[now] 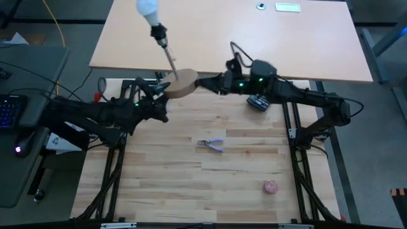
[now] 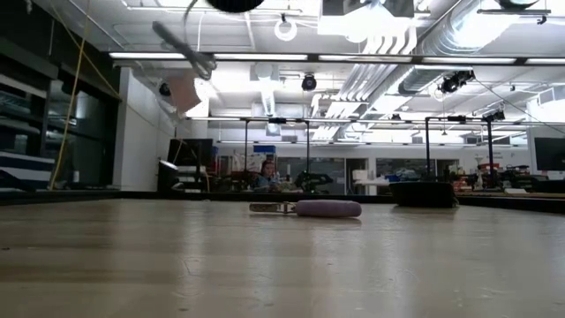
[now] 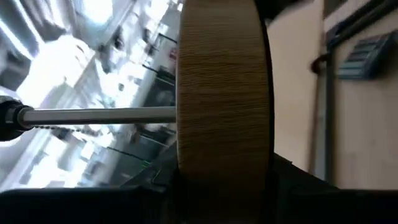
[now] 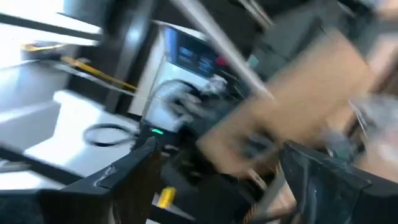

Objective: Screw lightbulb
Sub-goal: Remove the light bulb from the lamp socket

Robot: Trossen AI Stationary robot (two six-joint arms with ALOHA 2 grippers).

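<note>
From above, my left gripper (image 1: 166,91) is at the far edge of the table and holds the round wooden disc (image 1: 182,83) by its rim. A thin stem (image 1: 170,58) goes up from the disc to a black socket (image 1: 158,32), and the lightbulb (image 1: 147,9) sits in that socket, raised high above the neighbouring light table (image 1: 299,51). My right gripper (image 1: 205,83) is just beside the disc on the other side; its fingers stand apart and I cannot see that they hold anything. On the wooden table (image 1: 159,184) lie small pliers with purple handles (image 1: 212,144) in the middle and a pinkish ball (image 1: 271,186) nearer the front right.

From table height, the pliers (image 2: 309,208) lie flat in the middle, and the room with ceiling lights is behind. A person sits far off.

Through my left wrist camera, the disc (image 3: 221,93) fills the middle, seen edge-on, clamped between my fingers, and the stem (image 3: 99,114) goes off sideways from it.

Through my right wrist camera, the picture is smeared; my two fingers (image 4: 134,180) are spread wide, with the disc (image 4: 292,106) beyond them.
</note>
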